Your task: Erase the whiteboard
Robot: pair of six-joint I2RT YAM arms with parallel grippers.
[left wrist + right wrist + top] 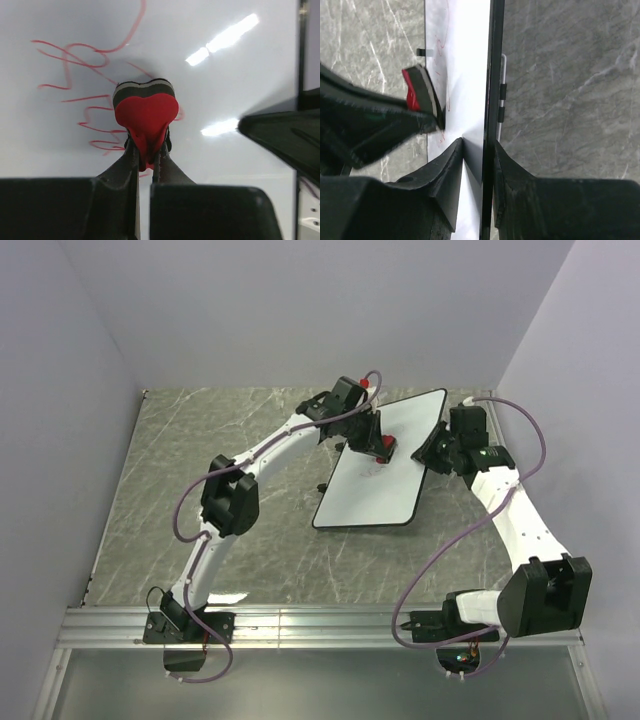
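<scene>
The whiteboard (375,475) lies tilted on the marble table, black-framed, with red scribbles (75,60). My left gripper (380,448) is shut on the red eraser (146,115), whose felt face presses on the board amid the scribbles. The eraser (420,92) and the left fingers (365,125) also show in the right wrist view. My right gripper (479,145) is shut on the board's right edge (489,75), one finger on the white face, one behind the frame. In the top view the right gripper (436,445) sits at the board's right side.
The grey marble table (200,460) reaches to pale walls at the left, back and right. An aluminium rail (320,625) carries both arm bases at the near edge. A small black foot (421,52) sticks out from the board's left side.
</scene>
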